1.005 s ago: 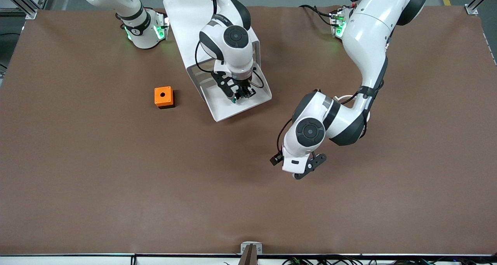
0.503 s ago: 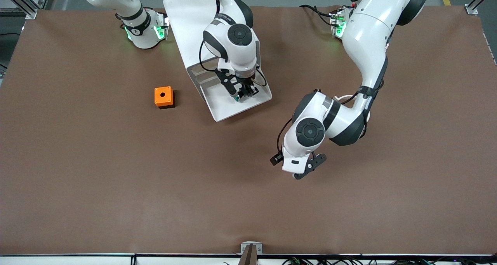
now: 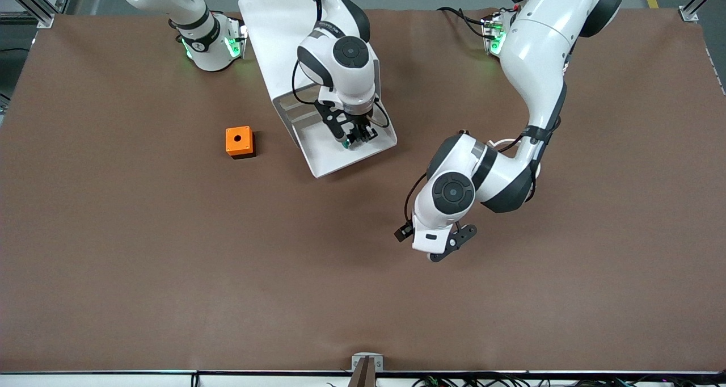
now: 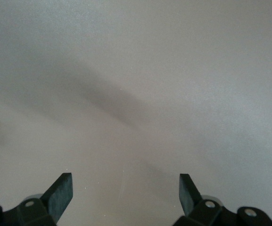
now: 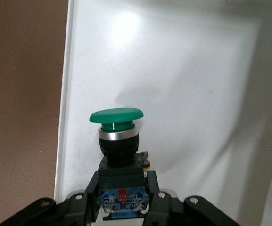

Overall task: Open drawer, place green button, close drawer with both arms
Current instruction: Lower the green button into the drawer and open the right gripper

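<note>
The white drawer cabinet (image 3: 295, 52) has its lowest drawer (image 3: 346, 151) pulled out at its 5 o'clock. Over that drawer, the right gripper (image 3: 356, 139) is clamped on the green button (image 5: 116, 116), cap protruding past the fingertips. The left gripper (image 3: 448, 249) waits over bare table, jaws apart. The orange box (image 3: 239, 141) sits at the drawer's 9 o'clock.

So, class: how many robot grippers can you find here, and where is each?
2. The right gripper holds the button over the open drawer; the left gripper waits open over bare table.
</note>
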Robot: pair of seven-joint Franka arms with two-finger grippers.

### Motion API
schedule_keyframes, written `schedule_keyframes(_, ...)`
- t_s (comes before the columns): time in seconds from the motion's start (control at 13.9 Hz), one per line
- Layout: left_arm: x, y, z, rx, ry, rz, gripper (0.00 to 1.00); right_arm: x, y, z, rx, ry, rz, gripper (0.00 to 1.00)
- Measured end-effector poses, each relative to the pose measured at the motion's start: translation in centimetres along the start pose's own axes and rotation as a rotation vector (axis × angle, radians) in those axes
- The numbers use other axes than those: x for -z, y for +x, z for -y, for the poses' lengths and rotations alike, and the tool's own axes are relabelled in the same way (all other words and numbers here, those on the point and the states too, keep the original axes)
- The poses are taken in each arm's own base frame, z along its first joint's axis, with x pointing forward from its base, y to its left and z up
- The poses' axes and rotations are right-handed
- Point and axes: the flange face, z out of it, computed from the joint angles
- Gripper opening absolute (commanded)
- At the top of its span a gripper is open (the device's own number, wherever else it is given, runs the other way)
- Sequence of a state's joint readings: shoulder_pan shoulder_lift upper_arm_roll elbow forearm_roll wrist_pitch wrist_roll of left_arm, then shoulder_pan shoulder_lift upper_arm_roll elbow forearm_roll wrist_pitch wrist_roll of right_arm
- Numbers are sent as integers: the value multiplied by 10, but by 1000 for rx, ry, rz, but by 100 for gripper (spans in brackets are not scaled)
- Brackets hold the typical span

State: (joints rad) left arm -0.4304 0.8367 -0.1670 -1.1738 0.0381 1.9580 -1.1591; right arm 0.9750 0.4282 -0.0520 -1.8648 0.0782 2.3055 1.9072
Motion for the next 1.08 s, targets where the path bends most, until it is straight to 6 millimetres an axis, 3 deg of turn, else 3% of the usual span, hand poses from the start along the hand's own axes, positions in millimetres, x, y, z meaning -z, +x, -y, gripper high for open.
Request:
schedule_keyframes(0.65, 0, 0, 0, 1, 0, 0, 99, -1, -10, -4, -25, -1, 0, 1)
schedule_keyframes(0.72, 0, 0, 0, 1, 0, 0, 99, -2, -10, -4, -26, -1, 0, 19)
schedule_keyframes(0.79, 0, 0, 0, 1, 0, 0, 99, -2, -10, -4, -26, -1, 0, 75)
schedule_keyframes(0.86, 0, 0, 0, 1, 0, 0, 99, -2, -10, -4, -27, -1, 0, 100)
schedule_keyframes(1.08, 0, 0, 0, 1, 0, 0, 99, -2, -11, -4, -25, -1, 0, 100)
